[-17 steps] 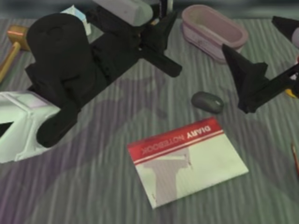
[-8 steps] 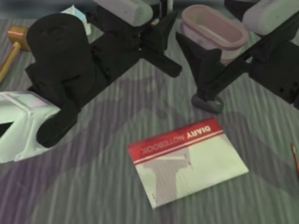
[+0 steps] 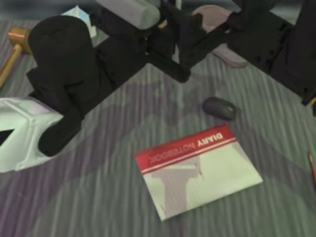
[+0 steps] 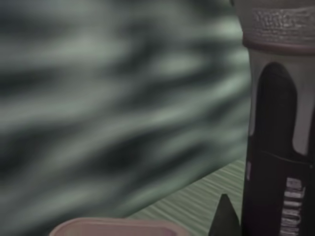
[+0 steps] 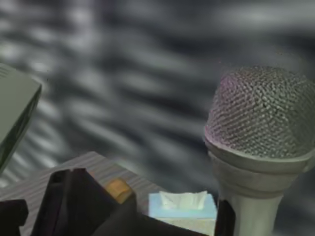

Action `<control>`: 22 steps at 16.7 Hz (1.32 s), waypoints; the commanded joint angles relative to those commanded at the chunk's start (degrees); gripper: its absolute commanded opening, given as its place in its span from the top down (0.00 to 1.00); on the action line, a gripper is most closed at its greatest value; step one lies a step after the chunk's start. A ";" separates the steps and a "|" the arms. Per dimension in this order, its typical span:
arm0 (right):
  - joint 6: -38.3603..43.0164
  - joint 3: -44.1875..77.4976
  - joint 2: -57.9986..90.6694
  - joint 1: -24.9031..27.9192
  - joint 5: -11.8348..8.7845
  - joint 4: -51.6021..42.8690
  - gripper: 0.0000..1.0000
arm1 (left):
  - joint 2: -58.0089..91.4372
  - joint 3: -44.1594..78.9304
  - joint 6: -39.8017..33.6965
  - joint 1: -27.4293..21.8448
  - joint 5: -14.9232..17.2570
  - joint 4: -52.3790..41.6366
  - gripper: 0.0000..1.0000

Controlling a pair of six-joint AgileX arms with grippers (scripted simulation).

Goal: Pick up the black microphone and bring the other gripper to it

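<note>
The left gripper (image 3: 170, 47) held the black microphone (image 5: 258, 147) upright at the far centre of the table, fingers pinched on its handle. The right gripper (image 3: 195, 42) stood just beside it from the right; its finger state could not be determined. A grey mouse (image 3: 219, 107) and red-banded notebook (image 3: 197, 168) lay nearer.

One mouse (image 3: 219, 107), one notebook (image 3: 197, 168).

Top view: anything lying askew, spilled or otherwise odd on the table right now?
Nothing spilled or damaged. The notebook lies skewed with its title upside down in this view; the mouse sits clear of it. Both grippers meet at the far edge.
</note>
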 joint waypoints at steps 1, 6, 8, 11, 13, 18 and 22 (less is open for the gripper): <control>0.01 2.20 3.14 0.11 0.17 0.64 0.00 | 0.00 0.00 0.00 0.00 0.00 0.00 1.00; 0.02 8.20 10.39 0.43 0.58 2.21 0.00 | 0.00 0.00 0.00 0.00 0.00 0.00 1.00; 0.02 8.20 10.39 0.43 0.58 2.21 0.00 | 0.00 0.00 0.00 0.00 0.00 0.00 1.00; 0.02 8.20 10.39 0.43 0.58 2.21 0.15 | 0.00 0.00 0.00 0.00 0.00 0.00 1.00; 0.02 8.20 10.39 0.43 0.58 2.21 0.30 | 0.00 0.00 0.00 0.00 0.00 0.00 1.00; 0.02 8.20 10.39 0.43 0.58 2.21 0.68 | 0.00 0.00 0.00 0.00 0.00 0.00 1.00; 0.02 8.20 10.39 0.43 0.58 2.21 0.98 | 0.00 0.00 0.00 0.00 0.00 0.00 1.00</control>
